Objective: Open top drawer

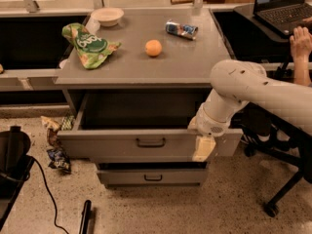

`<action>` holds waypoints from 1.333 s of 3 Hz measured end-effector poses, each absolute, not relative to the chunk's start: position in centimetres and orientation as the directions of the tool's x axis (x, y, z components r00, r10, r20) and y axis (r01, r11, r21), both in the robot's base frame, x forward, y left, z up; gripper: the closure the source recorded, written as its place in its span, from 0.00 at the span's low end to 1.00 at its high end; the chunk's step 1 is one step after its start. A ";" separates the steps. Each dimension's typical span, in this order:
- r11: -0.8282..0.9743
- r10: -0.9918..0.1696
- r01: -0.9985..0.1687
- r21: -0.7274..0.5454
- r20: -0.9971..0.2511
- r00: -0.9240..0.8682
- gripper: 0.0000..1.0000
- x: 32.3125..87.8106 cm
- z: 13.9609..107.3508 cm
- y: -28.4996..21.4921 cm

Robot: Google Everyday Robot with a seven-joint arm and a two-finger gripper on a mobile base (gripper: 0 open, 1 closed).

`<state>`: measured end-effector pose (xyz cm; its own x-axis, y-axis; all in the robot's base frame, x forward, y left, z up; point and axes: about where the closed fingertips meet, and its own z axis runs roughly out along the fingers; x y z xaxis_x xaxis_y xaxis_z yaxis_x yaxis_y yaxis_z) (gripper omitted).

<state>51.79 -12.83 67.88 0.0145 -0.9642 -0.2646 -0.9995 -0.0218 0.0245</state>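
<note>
Pale cream tool (pixel 204 148) is seen hanging from the white arm (pixel 253 89) against the right end of the wide grey top drawer (pixel 107 143); whether it is open or closed cannot be told. That drawer is found pulled well out below the grey tabletop (pixel 185 62), on which a round orange fruit (pixel 153 48) and a green crinkled snack bag (pixel 90 45) are laid.

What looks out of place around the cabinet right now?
Snack packets lie scattered on the floor left of the cabinet, beside the left corner of the open top drawer. On the cabinet top, a can lies on its side. The claw sits at the drawer front's right end.
</note>
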 end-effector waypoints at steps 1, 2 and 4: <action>-0.013 -0.963 -0.999 0.037 -0.268 0.003 0.66 49.6 69.1 -13.0; -0.013 -0.961 -0.999 0.048 -0.275 -0.001 0.89 48.1 69.7 -13.2; -0.028 -0.964 -0.998 0.062 -0.266 0.011 0.81 47.0 69.9 -13.1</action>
<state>47.04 -13.09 69.93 0.0108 -0.9640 -0.2658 -0.9977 -0.0282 0.0617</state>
